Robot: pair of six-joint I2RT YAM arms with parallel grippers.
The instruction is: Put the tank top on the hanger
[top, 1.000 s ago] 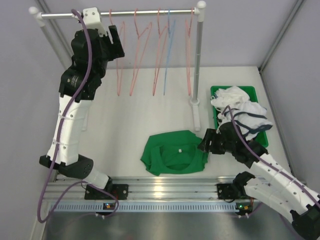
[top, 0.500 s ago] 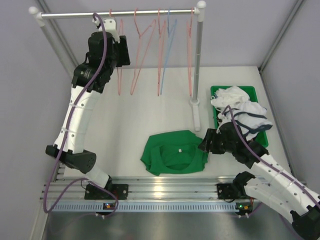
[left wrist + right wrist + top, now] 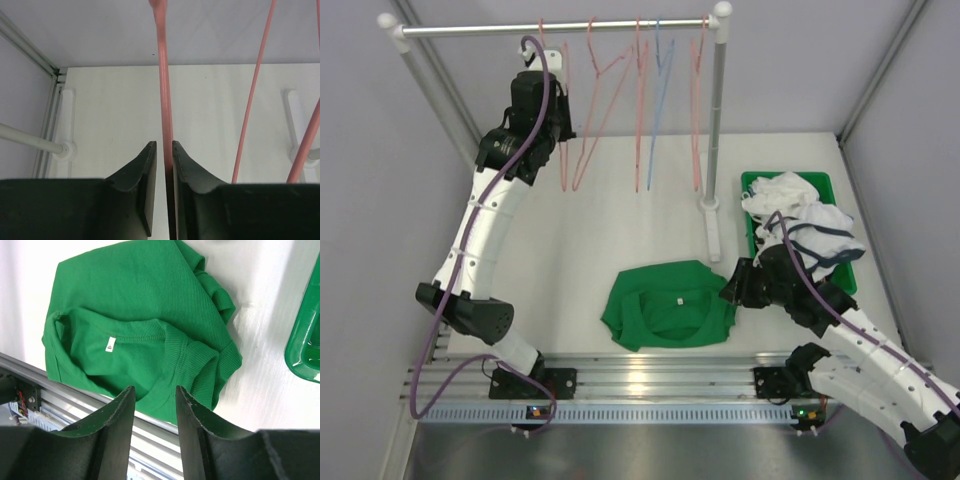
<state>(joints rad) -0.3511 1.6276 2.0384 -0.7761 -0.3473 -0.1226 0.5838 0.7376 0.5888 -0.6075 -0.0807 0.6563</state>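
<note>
- A white table [image 3: 570, 250] stands between grey walls, with a clothes rail [image 3: 470, 30] across its far side.
- The tank top [image 3: 668, 305] lies flat on the near middle of the table. Its neck opening and small white label [image 3: 110, 344] face up, and it is well apart from the rail.
- The right gripper [image 3: 154, 392] hovers over the top's right edge, near a shoulder strap. Its fingers are partly open with nothing between them.
- The hanger [image 3: 163, 75] hangs at the left end of the row on the rail. The left gripper [image 3: 164, 150] is closed to a thin slit, about to pinch the pink wire.
- The step in hand looks like fetching the hanger; dressing it has not begun.
- The next move probably calls for lifting the hook off the rail and bringing the hanger down to the cloth. The right gripper would take hold at a strap so a hanger arm can slide in.
- Counted: one green top, four pink hangers, one blue hanger [image 3: 656, 110], and one green tray [image 3: 750, 185] of white garments [image 3: 800, 215] at the right.
</note>
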